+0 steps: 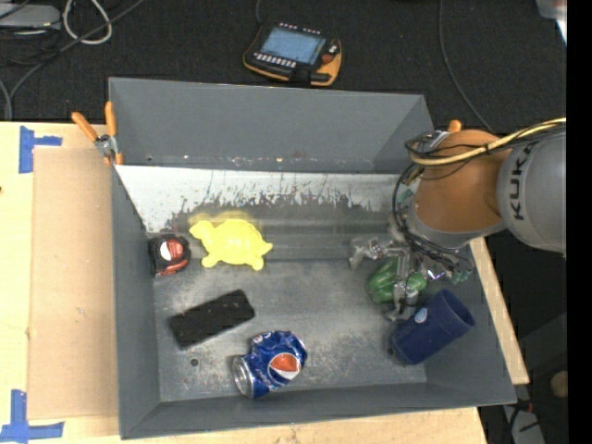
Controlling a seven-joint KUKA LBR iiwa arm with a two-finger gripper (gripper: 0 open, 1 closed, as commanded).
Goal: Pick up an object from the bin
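Metal gripper (pixel 403 285) sits low in the bin (pixel 277 137), close to the right wall, about midway between far and near walls. Jaw state: cannot tell. The wrist and its orange cover (pixel 458 192) hide the gap, so apart or together is not readable. Right at the gripper lies a green rounded object (pixel 377 285), touching its hardware or very nearly. Whether it is gripped cannot be seen.

Progress (judgement): the gripper is at object level by the green thing, so the reach looks complete. Left to do: a confirmed closure, the lift, then clearing the bin. Nothing appears raised off the floor.

Bin contents, working outward:
- dark blue cup (pixel 433 326), on its side, just beside the gripper toward the near right corner
- crushed blue cola can (pixel 270 363), by the middle of the near wall
- black flat bar (pixel 211 317), left of centre, lying aslant
- yellow turtle-shaped toy (pixel 231 243), at the foot of the far wall, left half
- small red-and-black item (pixel 169 255), near the left wall, just beside the yellow toy

All lie singly on the floor; no heap.
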